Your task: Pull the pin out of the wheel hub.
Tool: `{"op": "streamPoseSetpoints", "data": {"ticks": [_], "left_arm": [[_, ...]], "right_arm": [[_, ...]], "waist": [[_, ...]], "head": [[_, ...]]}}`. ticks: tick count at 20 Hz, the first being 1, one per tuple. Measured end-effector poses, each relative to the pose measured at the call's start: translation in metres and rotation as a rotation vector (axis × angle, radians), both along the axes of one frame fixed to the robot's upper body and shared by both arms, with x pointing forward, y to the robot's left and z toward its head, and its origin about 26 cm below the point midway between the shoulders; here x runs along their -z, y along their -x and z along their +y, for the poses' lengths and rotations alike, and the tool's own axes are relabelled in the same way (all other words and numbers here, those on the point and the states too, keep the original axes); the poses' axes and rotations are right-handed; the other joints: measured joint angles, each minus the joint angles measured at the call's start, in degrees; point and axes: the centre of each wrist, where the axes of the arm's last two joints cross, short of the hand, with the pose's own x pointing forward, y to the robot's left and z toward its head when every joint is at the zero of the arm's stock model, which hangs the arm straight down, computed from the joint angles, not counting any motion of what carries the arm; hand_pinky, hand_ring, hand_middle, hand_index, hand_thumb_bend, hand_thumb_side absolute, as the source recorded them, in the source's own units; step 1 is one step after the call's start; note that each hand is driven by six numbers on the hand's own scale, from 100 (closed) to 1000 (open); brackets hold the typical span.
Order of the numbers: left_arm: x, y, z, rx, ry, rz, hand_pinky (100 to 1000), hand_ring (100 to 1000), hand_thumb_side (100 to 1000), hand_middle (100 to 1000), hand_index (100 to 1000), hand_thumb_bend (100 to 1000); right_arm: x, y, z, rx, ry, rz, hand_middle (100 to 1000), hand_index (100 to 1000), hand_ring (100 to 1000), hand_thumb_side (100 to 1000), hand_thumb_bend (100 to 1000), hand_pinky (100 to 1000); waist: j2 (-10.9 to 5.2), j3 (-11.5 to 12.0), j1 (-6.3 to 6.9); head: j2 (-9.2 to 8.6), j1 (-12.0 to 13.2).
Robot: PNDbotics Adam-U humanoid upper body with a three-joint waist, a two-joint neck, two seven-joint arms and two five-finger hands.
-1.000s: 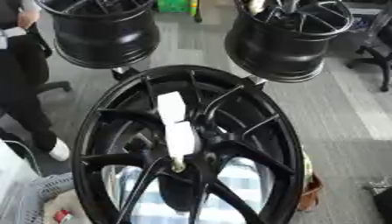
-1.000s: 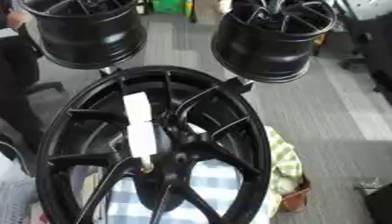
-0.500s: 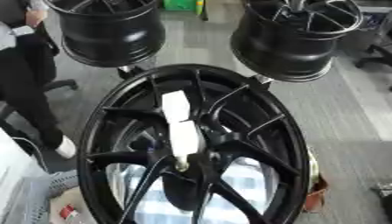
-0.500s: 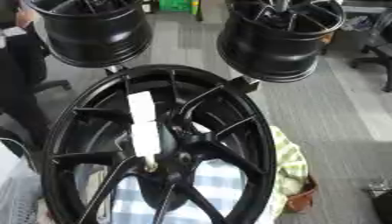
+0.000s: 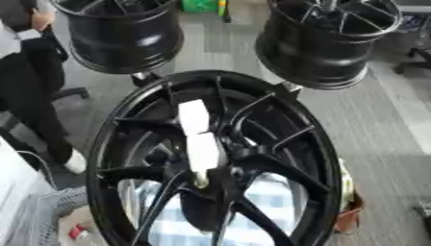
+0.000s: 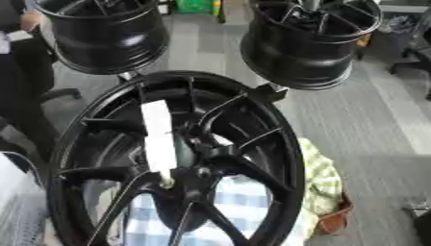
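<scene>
A large black spoked wheel hub fills the middle of both eye views, standing tilted with its face toward me. A long white pin sticks out of the hub's centre, running up and slightly left from its lower tip near the middle hole. In the right eye view the same white pin shows left of the hub's centre. Neither of my hands shows in any view.
Two more black wheel rims stand behind, one at upper left and one at upper right. A person in dark clothes sits at the left edge. Checked cloth lies below the hub, over grey floor.
The whole picture has shifted a little, so the camera has moved. The pin and hub keep the same position relative to each other.
</scene>
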Motion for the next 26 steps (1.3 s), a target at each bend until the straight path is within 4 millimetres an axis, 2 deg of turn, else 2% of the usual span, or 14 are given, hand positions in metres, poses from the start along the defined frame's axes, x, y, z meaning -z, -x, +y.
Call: {"op": "streamPoseSetpoints", "data": {"ticks": [7,10,15,21,26], "left_arm": [[0.000,0.000,0.000,-0.001,0.000,0.001,771,876,676,763,845,179],[0.000,0.000,0.000,-0.001,0.000,0.001,771,876,676,763,844,179],[0.000,0.000,0.000,-0.002,-0.001,0.001,771,875,676,763,844,179],[0.000,0.000,0.000,-0.002,-0.002,0.000,771,875,676,763,844,178],[0.000,0.000,0.000,-0.001,-0.003,-0.002,771,875,675,763,843,178]], "right_arm": [[-0.004,0.001,0.002,-0.026,0.003,-0.050,728,818,772,292,591,797],[-0.009,0.002,0.005,-0.055,0.012,-0.088,703,807,759,302,567,795],[-0.015,0.005,0.017,-0.180,0.034,-0.157,665,786,744,289,576,796],[-0.022,0.019,0.047,-0.475,0.028,-0.276,600,746,693,288,524,783],[-0.026,0.044,0.087,-0.785,0.031,-0.359,570,722,667,279,517,780]], "waist": [[0.00,-0.2,0.08],[-0.01,-0.2,0.08],[-0.01,-0.3,0.09],[0.01,-0.2,0.09],[0.29,0.0,0.10]], "head": [[0.20,0.0],[0.28,0.0],[0.30,0.0],[0.29,0.0],[0.26,0.0]]}}
